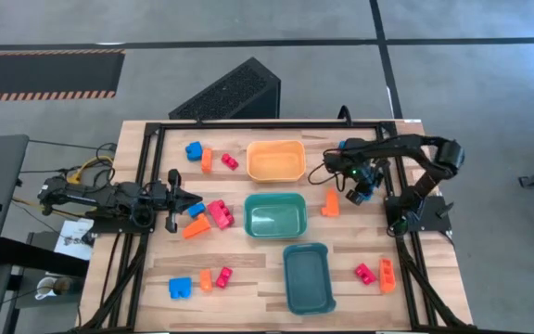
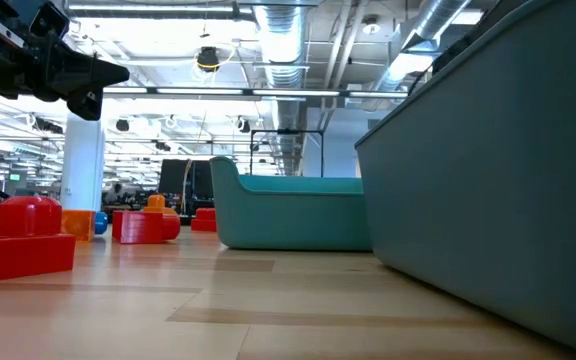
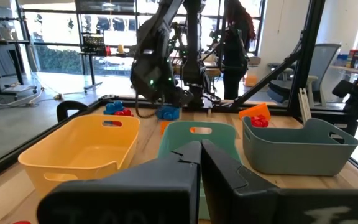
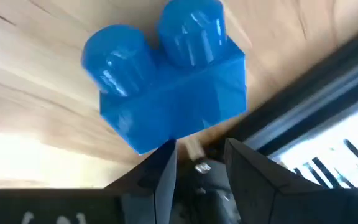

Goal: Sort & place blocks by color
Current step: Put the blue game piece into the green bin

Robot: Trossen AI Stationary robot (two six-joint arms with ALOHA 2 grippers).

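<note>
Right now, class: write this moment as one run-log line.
left gripper: shut, waiting at table's left | right gripper: part open just short of blue block, near table's right edge | orange tray: no blocks visible inside

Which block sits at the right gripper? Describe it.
From the yellow-orange tray, look right to the right gripper. Just in front of it lies a two-stud brick, one of two blue ones on that side; its neighbour is orange.
</note>
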